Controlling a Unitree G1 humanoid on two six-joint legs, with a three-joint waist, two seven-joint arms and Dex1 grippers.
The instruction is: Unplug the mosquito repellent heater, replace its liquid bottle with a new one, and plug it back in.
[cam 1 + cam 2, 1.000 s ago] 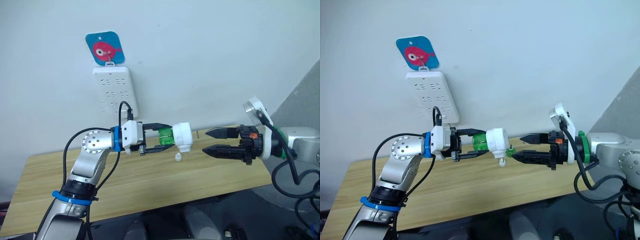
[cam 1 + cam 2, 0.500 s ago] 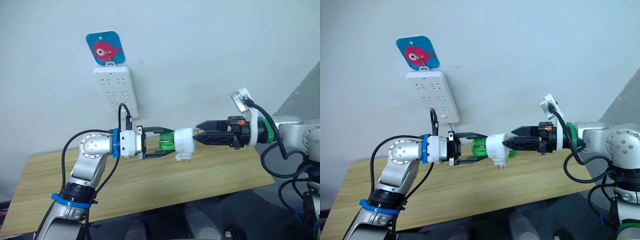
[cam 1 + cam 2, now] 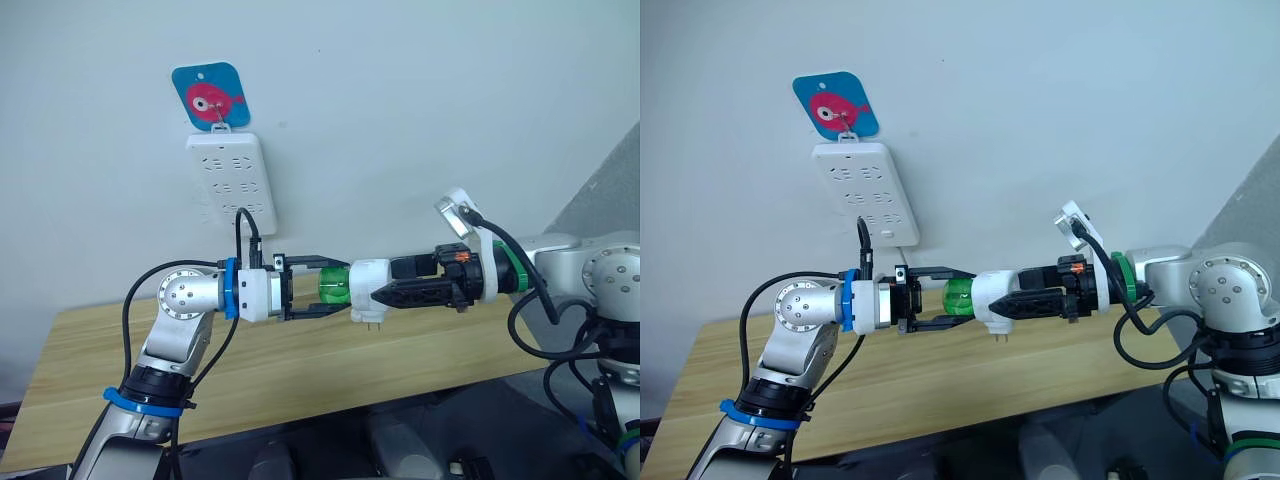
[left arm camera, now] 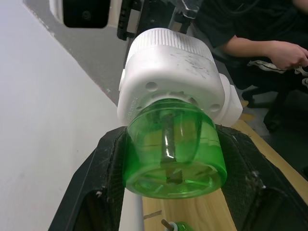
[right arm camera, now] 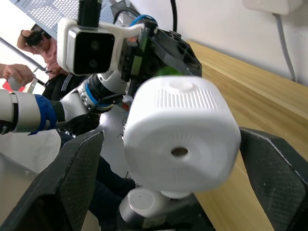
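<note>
The white mosquito repellent heater (image 3: pixel 366 280) hangs in the air above the wooden table (image 3: pixel 300 370), its prongs pointing down. A green liquid bottle (image 3: pixel 332 290) is still seated in it. My left gripper (image 3: pixel 340 287) is shut on that bottle; in the left wrist view the black fingers (image 4: pixel 101 183) press both sides of the bottle (image 4: pixel 173 149). My right gripper (image 3: pixel 385 284) is open, its two fingers straddling the heater's domed face (image 5: pixel 180 139) with small gaps on both sides.
A long white power strip (image 3: pixel 232 180) hangs on the wall under a blue fish tag (image 3: pixel 210 97), its cable running down behind my left arm. A small green item (image 4: pixel 185 226) lies on the table below. A person (image 5: pixel 33 41) sits beyond the table.
My right gripper has moved left, from well clear of the heater to having its fingers on either side of it. The left gripper has kept hold of the bottle.
</note>
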